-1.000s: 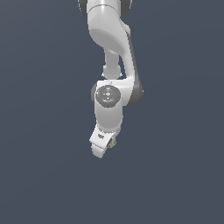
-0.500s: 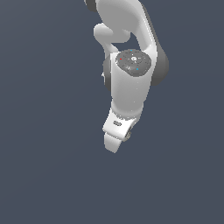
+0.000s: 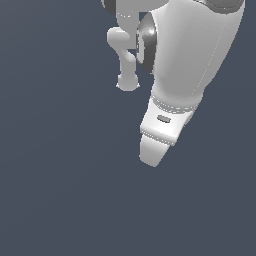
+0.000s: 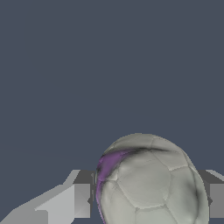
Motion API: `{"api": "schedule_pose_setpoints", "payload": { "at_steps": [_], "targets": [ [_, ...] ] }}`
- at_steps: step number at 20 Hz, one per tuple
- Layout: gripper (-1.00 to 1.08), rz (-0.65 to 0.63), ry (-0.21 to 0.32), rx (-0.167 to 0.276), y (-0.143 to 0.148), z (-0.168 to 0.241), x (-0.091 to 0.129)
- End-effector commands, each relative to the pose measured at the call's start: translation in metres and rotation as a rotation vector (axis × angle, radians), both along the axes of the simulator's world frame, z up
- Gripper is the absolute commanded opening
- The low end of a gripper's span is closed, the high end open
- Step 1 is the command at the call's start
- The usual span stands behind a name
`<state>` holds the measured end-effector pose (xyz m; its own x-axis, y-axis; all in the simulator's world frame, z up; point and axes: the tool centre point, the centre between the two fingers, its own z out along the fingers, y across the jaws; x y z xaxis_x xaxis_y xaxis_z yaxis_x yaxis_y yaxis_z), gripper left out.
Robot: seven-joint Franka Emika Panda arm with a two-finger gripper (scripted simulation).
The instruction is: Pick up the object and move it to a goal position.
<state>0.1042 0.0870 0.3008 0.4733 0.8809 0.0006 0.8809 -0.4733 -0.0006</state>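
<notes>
One ball is seen gripped between two fingers of one gripper, against plain grey-blue surroundings.

Count on inspection: one white articulated robot arm; one white end effector with two grey fingers; one grey-beige panelled ball with a purple patch, apparently between them. No further item is discernible.
</notes>
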Motion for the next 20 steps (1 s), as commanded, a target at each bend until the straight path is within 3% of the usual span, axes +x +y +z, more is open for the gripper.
{"api": "schedule_pose_setpoints", "payload": {
  "at_steps": [1, 9, 20],
  "targets": [
    [-1.00, -0.001, 0.000, 0.000, 0.009, 0.018, 0.003],
    [-1.00, -0.001, 0.000, 0.000, 0.024, 0.049, 0.010],
    [-1.00, -0.001, 0.000, -0.001, 0.030, 0.060, 0.013]
  ]
}}
